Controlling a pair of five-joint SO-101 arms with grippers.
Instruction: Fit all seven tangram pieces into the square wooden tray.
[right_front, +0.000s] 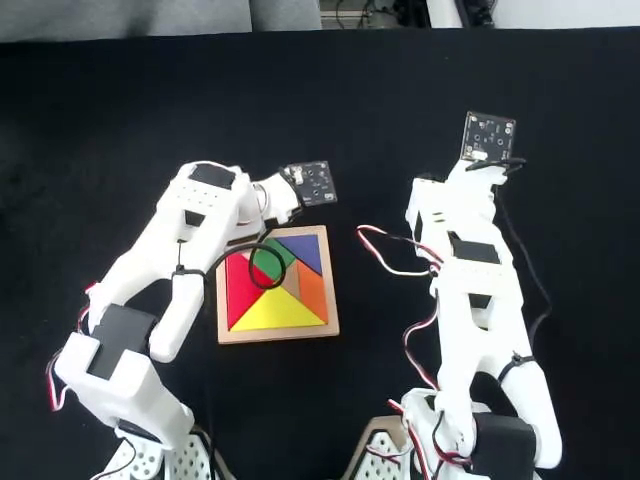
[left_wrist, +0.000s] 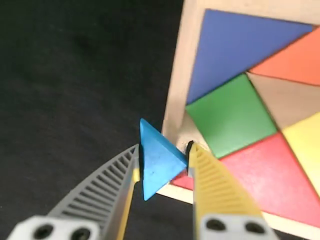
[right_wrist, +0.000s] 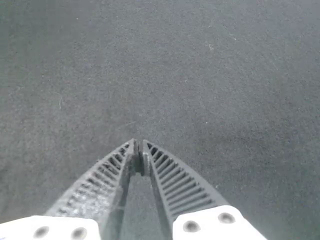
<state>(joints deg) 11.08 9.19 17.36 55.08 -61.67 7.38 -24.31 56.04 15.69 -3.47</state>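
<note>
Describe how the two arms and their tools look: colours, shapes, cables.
Both the left arm and the right arm are white, blocky shells with black motor blocks. Red, white and black wires loop beside them. Each wrist carries a small black circuit board. The left tool has one grey and one yellow ribbed finger; the right tool has two grey ones, on white mounts.

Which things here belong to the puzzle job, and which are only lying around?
Job: wooden tray; blue triangle in the left gripper; coloured pieces already in the tray.
Lying around: black cloth; red and white wires; right gripper, shut above bare cloth.
</note>
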